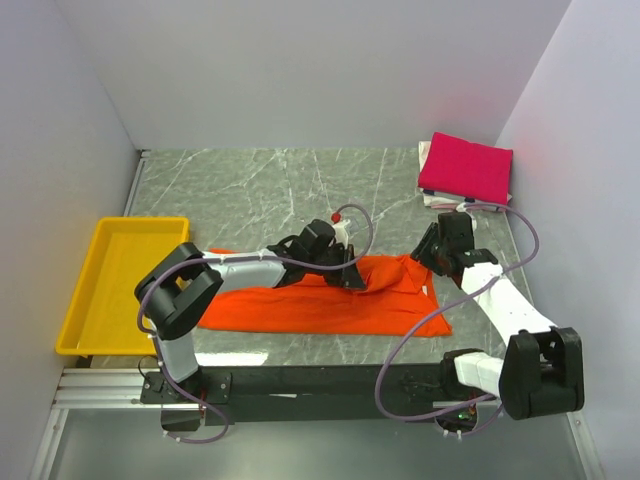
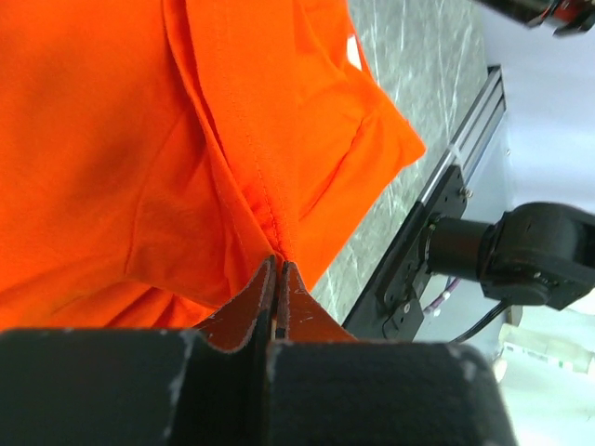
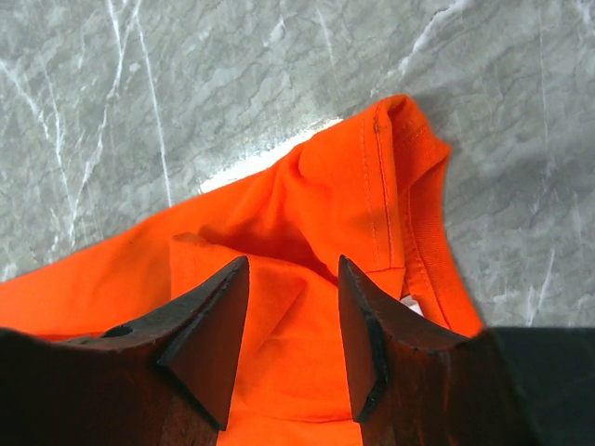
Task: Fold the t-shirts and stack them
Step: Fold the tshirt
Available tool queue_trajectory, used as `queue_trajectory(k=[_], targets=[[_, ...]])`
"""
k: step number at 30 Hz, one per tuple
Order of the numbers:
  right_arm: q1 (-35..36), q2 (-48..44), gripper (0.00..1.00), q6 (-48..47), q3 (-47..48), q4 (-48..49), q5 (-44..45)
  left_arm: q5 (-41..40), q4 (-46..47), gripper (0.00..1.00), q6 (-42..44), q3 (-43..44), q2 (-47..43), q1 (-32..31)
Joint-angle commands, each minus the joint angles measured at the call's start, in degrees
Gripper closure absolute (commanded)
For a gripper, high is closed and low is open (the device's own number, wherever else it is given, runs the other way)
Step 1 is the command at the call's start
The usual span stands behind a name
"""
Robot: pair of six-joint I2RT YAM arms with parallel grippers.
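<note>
1. The left hand (image 1: pixel 350 277) (image 2: pixel 279 269) is clenched on the orange shirt (image 1: pixel 330 305) (image 2: pixel 112 139). In its wrist view a stitched hem runs straight into the closed fingertips.
2. The right hand (image 1: pixel 432 262) (image 3: pixel 294 262) is released, fingers apart, over the shirt's (image 3: pixel 325 195) end nearest it. Cloth shows between the fingers, but I cannot tell whether the tips touch it.
3. The orange shirt lies on the counter (image 1: pixel 260 190) under and between both hands. Its long near edge runs flat behind them, and its far edge humps up to the left hand.
4. The pink shirt (image 1: pixel 465 165) lies folded beyond the right hand in the far corner. It is well apart from the orange one and close to the wall on that side.
5. The yellow tray (image 1: pixel 78 290) lies out past the left hand's outer side, beside that arm's elbow, apart from the orange shirt.
6. Bare grey marble counter (image 3: pixel 139 93) stretches beyond both hands to the back wall (image 1: pixel 300 70). More bare counter lies between the right hand and the pink shirt.
7. Pale walls close the counter on three sides. A metal rail (image 1: pixel 100 385) (image 2: pixel 465 139) runs along the near edge behind the hands.
</note>
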Motion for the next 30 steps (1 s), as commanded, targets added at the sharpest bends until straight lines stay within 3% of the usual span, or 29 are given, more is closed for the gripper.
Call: queue_trajectory(k=[1,21,27,30], targets=[[-0.44,-2.73,0.50,0.59,-1.23,0.32,-0.33,-0.03,-0.55,0.99,2.48,-0.51,-3.42,-1.10],[0.35,-9.93,0.50,2.08,-4.83,-1.09,-1.47,-5.22,-4.16,0.98,4.42,-1.74,-1.75,-6.99],[1.67,-7.14,0.50,1.65,-3.78,-0.12,-2.97,-8.38,-5.30,0.69,4.68,-1.66,-1.75,-7.79],[3.60,-3.89,0.50,1.47,-2.03,0.14,-2.09,-10.93,-6.17,0.60,4.33,-1.57,-2.71,-7.70]])
